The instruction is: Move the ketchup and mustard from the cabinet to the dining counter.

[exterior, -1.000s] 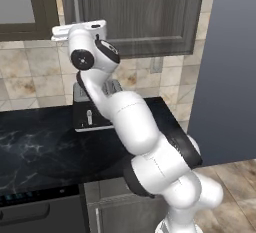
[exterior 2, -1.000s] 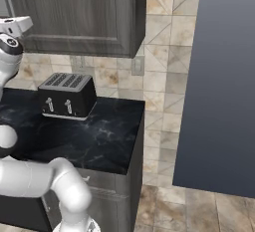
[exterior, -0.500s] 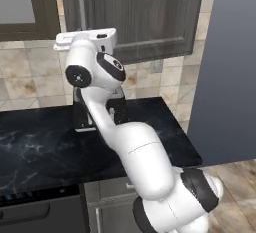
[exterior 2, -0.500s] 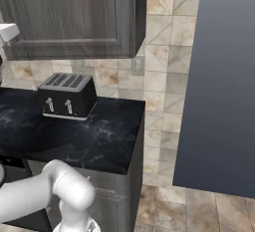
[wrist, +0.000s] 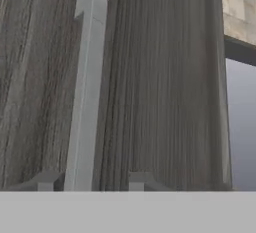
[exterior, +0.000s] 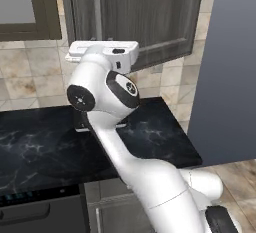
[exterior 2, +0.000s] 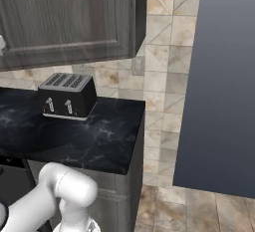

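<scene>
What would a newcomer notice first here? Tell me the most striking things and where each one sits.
The big white robot arm dominates the left base view, reaching up to the dark grey-brown wood-grain wall cabinet. In the hand view, the cabinet's long silver bar handle runs up between the gripper fingertips. Below, a black toaster stands on the black marble worktop.

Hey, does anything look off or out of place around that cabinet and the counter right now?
Nothing stands out. The cabinet door looks partly open and undamaged, its silver bar handle straight, with the pincer right at it. The toaster stands upright on the black worktop, no spills.
</scene>
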